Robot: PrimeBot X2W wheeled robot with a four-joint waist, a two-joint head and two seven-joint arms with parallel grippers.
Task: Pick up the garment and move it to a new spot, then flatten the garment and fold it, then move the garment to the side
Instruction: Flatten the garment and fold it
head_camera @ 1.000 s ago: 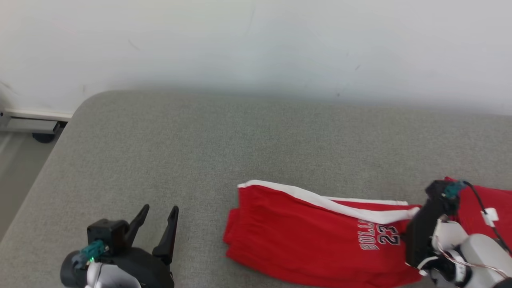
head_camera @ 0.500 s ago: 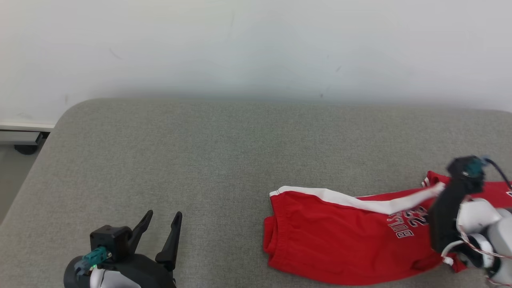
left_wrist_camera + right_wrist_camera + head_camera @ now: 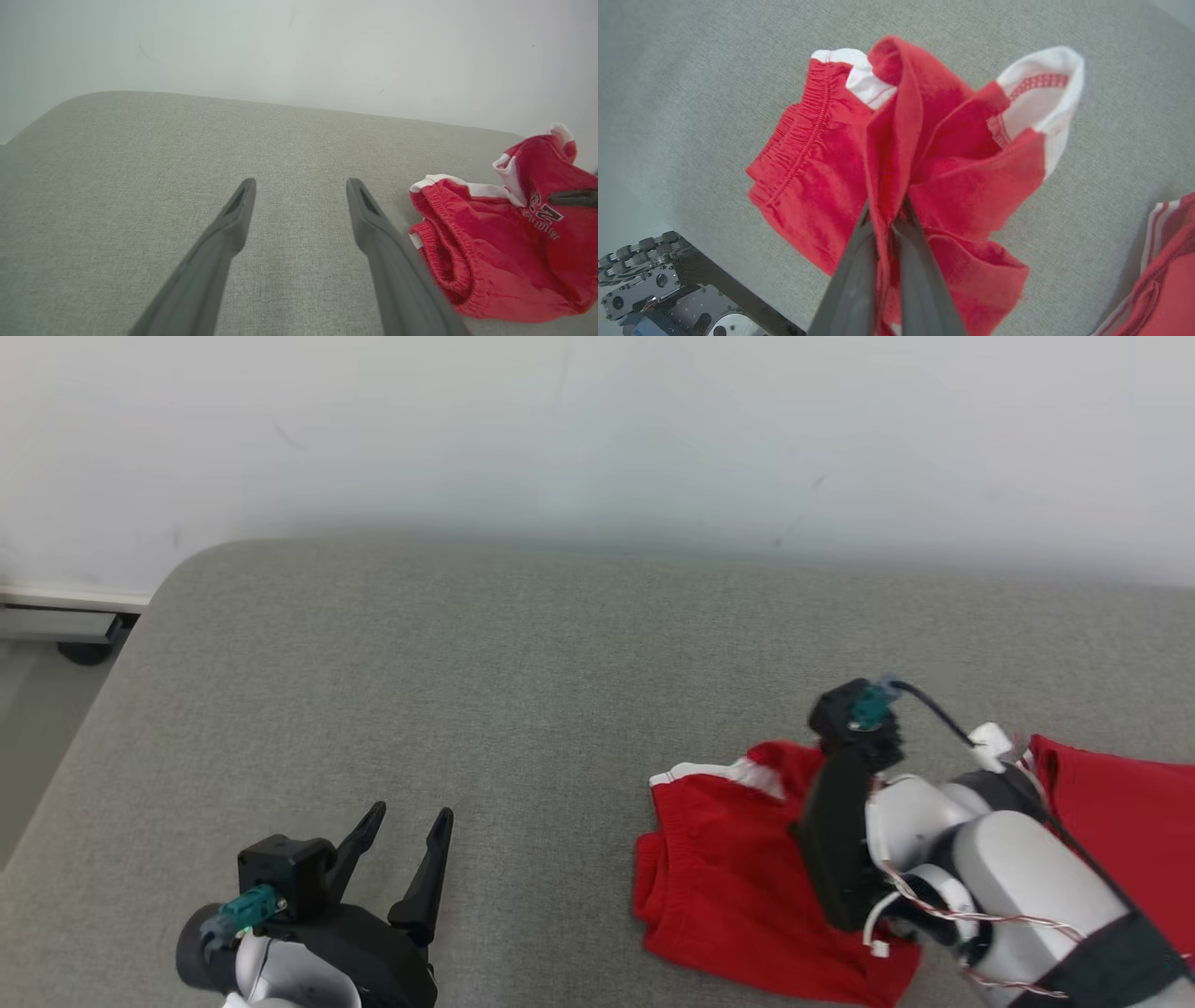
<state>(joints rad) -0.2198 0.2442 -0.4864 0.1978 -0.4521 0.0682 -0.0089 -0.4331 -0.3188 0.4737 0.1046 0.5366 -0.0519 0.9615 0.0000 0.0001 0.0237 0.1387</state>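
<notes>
My right pincer (image 3: 886, 215) was clamped on a hem of the red garment (image 3: 728, 859), raised above the rest lying at the right of the worktop (image 3: 523, 672). My left pincer (image 3: 411, 812) gaped empty. Mid-fold, I judged: next, lay that hem down squarely and release.

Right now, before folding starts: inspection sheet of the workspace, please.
Surface: grey woven-fabric padded top with a rounded corner at far left.
Job's things: red elastic-waist shorts with white side stripe, bunched, one part lifted, the waistband end resting on the top.
Clutter: second red garment, lying to the right of the shorts.
Grippers: left claw open and empty, over bare fabric left of the shorts; right claw shut on a fold of the shorts.
Cables: black cable arcing off the right wrist; thin red-and-white wires along that forearm.
Surroundings: white wall behind; baseboard at left.
</notes>
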